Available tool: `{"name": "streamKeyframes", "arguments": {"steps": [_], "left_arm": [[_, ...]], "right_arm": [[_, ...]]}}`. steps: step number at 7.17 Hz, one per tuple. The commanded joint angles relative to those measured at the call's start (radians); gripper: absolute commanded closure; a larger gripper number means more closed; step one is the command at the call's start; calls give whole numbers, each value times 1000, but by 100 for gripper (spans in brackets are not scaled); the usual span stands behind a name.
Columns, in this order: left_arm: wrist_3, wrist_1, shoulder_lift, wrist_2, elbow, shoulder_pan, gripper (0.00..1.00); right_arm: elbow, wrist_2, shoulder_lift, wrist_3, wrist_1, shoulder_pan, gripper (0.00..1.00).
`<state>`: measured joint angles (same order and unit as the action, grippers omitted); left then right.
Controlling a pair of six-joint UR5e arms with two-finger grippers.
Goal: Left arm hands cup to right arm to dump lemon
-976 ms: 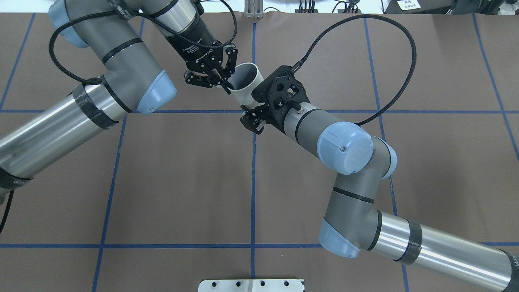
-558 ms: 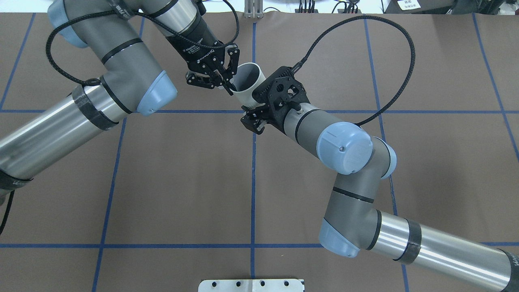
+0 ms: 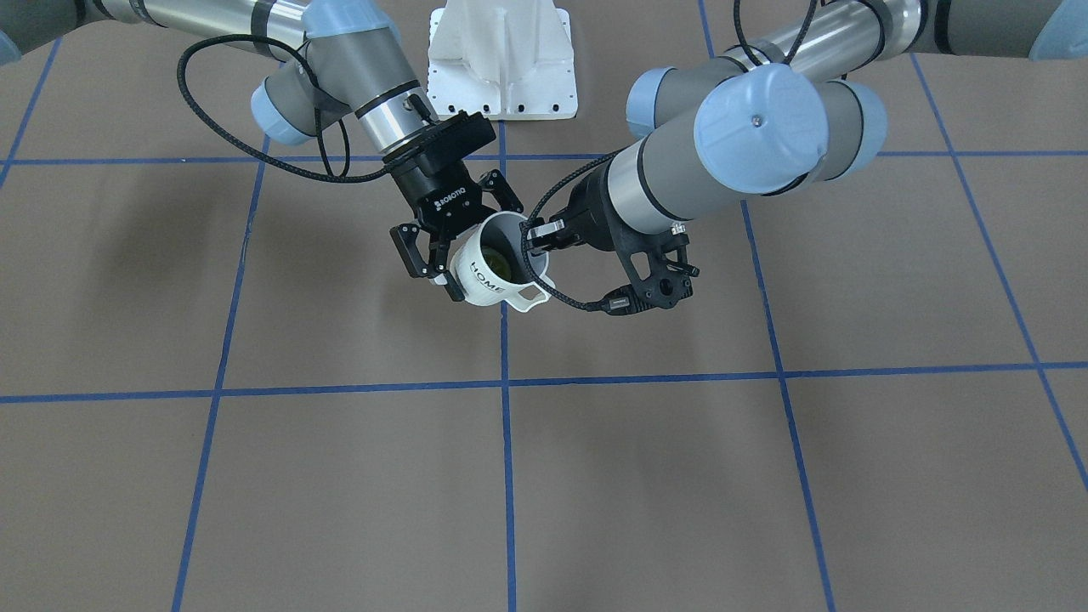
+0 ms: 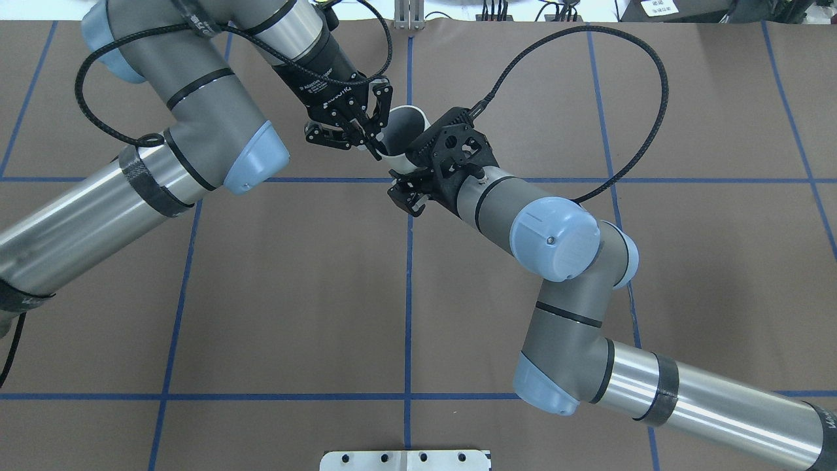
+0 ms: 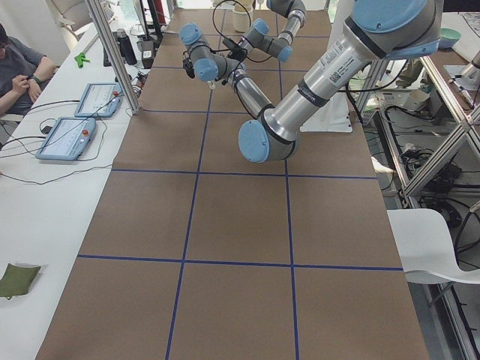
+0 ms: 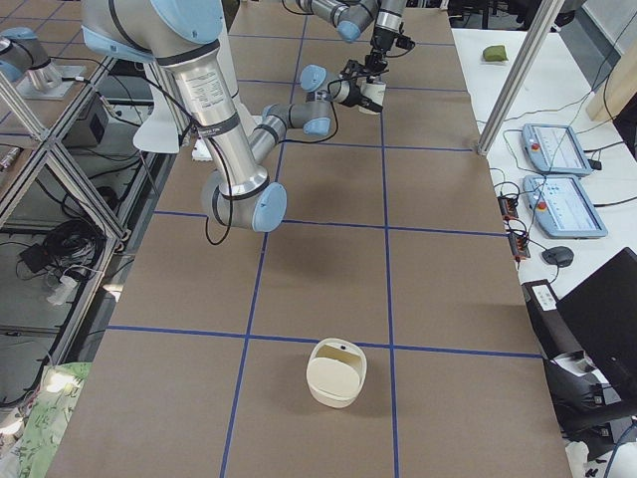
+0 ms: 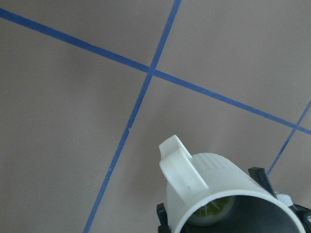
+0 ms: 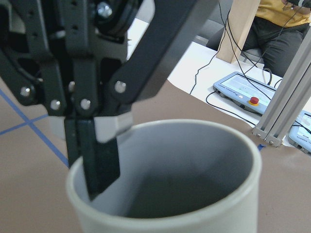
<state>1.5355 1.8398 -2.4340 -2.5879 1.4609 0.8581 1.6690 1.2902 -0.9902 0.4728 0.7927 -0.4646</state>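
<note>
The white cup (image 3: 486, 279) marked "HOME" hangs tilted above the table, handle toward the operators' side. The yellow-green lemon (image 3: 501, 260) lies inside it and also shows in the left wrist view as the lemon (image 7: 216, 212) in the cup (image 7: 218, 179). My left gripper (image 4: 374, 149) is shut on the cup's rim, one finger (image 8: 99, 162) inside the wall. My right gripper (image 3: 484, 255) is open, its fingers straddling the cup's body from the robot's side. I cannot tell whether its pads touch the cup. In the overhead view the right wrist's camera mount hides part of the cup (image 4: 400, 125).
Brown table cover with a blue tape grid. The white base plate (image 3: 501, 59) sits at the robot's edge. A cream container (image 6: 336, 373) stands far down the table toward the robot's right end. Beyond the far edge, a side table holds pendants (image 5: 94, 97), with a seated person (image 5: 19, 71) beside it.
My left arm has carried the cup a little to the right, further in between the right gripper's fingers and under its camera mount. The right arm has hardly moved.
</note>
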Motion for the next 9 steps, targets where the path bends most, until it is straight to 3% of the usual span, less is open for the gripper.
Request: {"name": "streamKeyframes", "arguments": {"steps": [1,6,8,9], "left_arm": [[-8,15,6,-9,9,-2,1],[-14,12,7,-3,33,41,0],[-18,12,24,49,27,70,0],[-20,12,32,110,26,68,0]], "right_arm": [[6,4,4,19,10,0,100],[6,4,-10,76,10,-25,100],[26,20,-118,354,-1,-98,100],[26,46,-169,389,-4,-174,94]]}}
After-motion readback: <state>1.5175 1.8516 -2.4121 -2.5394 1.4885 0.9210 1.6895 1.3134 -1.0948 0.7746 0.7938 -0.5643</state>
